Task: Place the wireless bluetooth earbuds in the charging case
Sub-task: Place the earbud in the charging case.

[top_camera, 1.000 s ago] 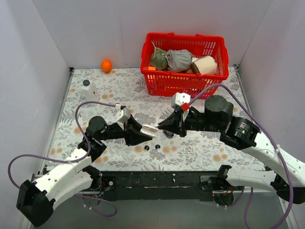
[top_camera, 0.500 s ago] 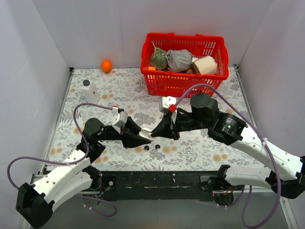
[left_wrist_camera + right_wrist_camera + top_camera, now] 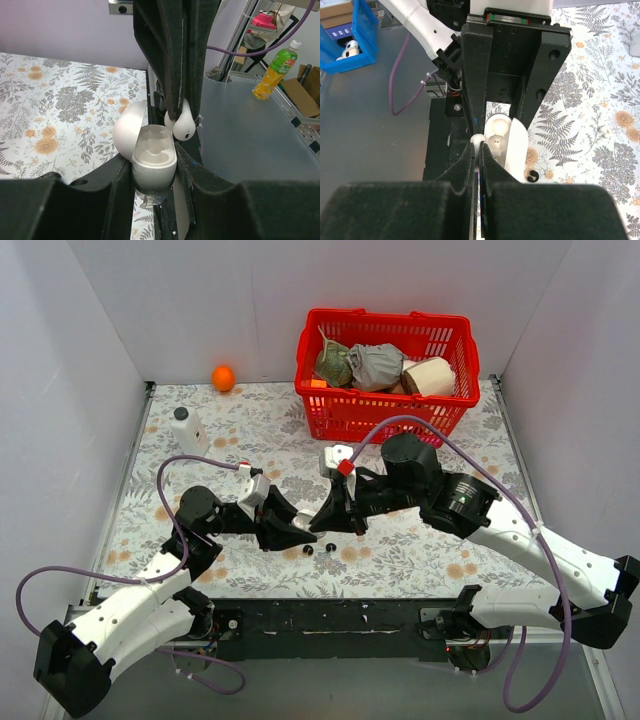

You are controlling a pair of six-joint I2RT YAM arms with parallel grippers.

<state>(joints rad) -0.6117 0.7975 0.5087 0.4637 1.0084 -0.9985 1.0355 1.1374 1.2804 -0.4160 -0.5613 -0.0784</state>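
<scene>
Left fingers [image 3: 296, 528] clamped around open white charging case [image 3: 152, 156]. Right fingers [image 3: 478, 154] pinched shut on white earbud [image 3: 183, 126], just above the case. Green bottle [image 3: 274, 71] label too blurred to read.

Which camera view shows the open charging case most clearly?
Left wrist: the charging case fills the centre, lid open, cavity visible. Right wrist shows it partly behind the right pincer; top external, only a pale speck.

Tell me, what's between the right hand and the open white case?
Only a white earbud, pinched by the right hand just at the rim of the open case. The left wrist view shows it.
</scene>
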